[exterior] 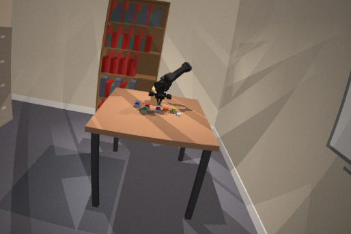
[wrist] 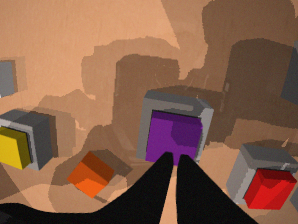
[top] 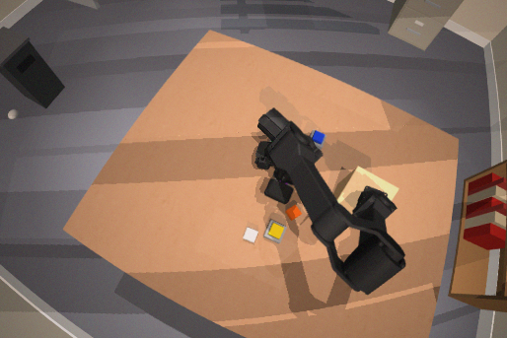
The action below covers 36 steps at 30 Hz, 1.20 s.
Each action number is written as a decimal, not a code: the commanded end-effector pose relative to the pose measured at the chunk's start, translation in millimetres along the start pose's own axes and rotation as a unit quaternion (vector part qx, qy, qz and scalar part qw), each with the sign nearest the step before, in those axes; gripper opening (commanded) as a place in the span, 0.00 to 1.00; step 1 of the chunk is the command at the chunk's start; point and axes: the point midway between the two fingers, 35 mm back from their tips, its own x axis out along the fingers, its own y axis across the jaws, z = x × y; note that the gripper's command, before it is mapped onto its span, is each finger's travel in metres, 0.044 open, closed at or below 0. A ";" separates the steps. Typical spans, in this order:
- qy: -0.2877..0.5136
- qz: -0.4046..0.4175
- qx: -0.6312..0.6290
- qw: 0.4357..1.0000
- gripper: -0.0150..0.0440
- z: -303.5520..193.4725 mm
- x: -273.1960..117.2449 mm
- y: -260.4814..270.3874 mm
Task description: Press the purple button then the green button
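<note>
We see the gripper [wrist: 172, 163] with its fingers drawn together on nothing, tips pointing down right over the purple button [wrist: 174, 136], though we cannot tell if they touch it. That button sits on the table [top: 173, 155] between the orange block [wrist: 92, 173] and the red button [wrist: 269, 188], with the yellow button [wrist: 15, 147] further out. The green button [exterior: 144, 109] shows only in the exterior view, near the row's far end.
</note>
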 end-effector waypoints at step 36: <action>0.001 0.002 0.002 1.000 0.29 -0.8 17.1 0.1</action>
